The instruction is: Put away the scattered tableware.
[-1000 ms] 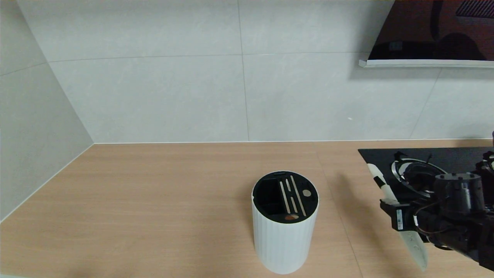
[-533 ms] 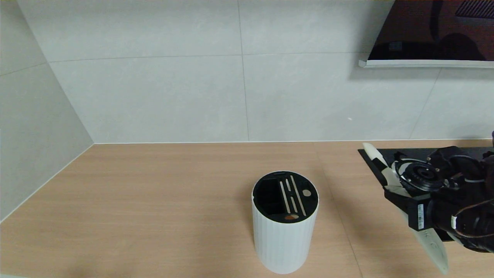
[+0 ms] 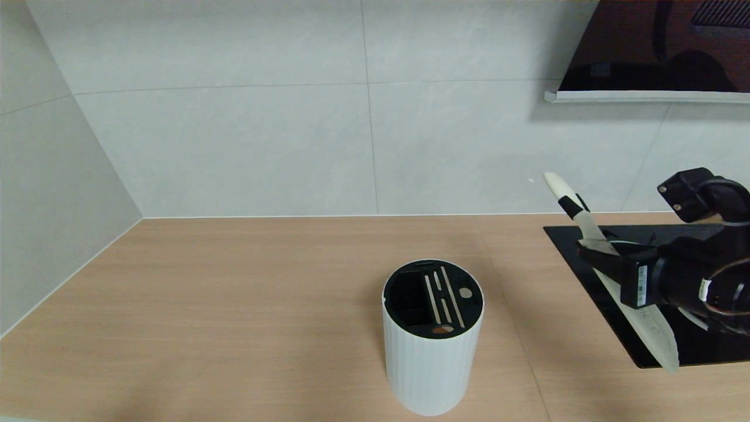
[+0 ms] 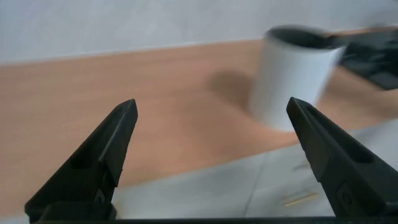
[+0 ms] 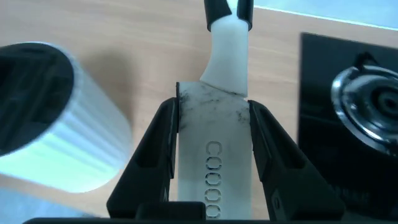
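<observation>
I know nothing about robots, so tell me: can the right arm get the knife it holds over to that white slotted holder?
Probably yes. The right gripper is shut on the knife, and only bare counter lies between it and the white holder, whose slots face up.

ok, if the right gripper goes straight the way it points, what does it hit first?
Right gripper, holding the knife, likely meets bare countertop first; the white holder sits off to one side. Depth unclear.
</observation>
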Controlling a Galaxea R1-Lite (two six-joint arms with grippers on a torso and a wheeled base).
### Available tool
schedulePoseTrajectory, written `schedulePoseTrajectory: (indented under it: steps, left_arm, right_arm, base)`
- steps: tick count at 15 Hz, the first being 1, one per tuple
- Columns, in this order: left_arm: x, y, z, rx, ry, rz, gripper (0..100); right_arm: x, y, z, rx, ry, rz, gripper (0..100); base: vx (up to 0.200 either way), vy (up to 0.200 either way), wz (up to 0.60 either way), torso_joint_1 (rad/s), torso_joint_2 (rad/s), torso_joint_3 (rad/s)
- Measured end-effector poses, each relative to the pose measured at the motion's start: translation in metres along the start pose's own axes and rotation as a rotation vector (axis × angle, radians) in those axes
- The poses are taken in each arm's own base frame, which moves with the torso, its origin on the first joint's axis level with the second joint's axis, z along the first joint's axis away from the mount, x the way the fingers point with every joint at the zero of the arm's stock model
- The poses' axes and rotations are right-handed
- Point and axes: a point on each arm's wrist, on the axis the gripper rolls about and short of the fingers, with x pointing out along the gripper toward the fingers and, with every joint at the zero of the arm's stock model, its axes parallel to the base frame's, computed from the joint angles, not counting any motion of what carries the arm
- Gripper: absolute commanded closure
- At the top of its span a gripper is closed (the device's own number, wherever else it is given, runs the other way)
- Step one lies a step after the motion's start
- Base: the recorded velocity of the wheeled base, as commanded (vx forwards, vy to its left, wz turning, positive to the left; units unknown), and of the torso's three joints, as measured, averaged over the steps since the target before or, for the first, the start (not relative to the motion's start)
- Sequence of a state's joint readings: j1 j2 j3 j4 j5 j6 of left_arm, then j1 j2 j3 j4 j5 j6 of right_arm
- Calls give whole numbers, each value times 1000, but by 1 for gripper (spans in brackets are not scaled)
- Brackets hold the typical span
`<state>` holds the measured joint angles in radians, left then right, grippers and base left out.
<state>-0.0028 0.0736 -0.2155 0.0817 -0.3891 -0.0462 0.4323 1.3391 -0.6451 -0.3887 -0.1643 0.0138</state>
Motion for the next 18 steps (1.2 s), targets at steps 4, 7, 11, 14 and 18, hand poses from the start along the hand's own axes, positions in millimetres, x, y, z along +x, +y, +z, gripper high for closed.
schedulePoseTrajectory:
  steps: [4,7,11,14,18]
  left_arm:
    - [27,3,60,-45,95,-253,0]
    - [71,15,86,-105,207,-427,0]
    - [123,18,92,-220,308,-582,0]
    - [145,12,97,-376,327,-652,0]
    - [179,6,108,-617,294,-711,0]
  right_arm:
    - [3,26,35,-18,-73,103,100]
    - [8,41,41,-27,-83,146,100]
    - [-7,61,36,-49,-86,234,100]
    - [-17,77,32,-69,-86,312,100]
    - [-17,98,30,-24,-97,392,100]
  base:
    - [0,0,0,0,0,0]
    - [0,0,0,0,0,0]
    - [0,0,0,0,0,0]
    - [0,0,0,0,0,0]
    - [0,0,0,0,0,0]
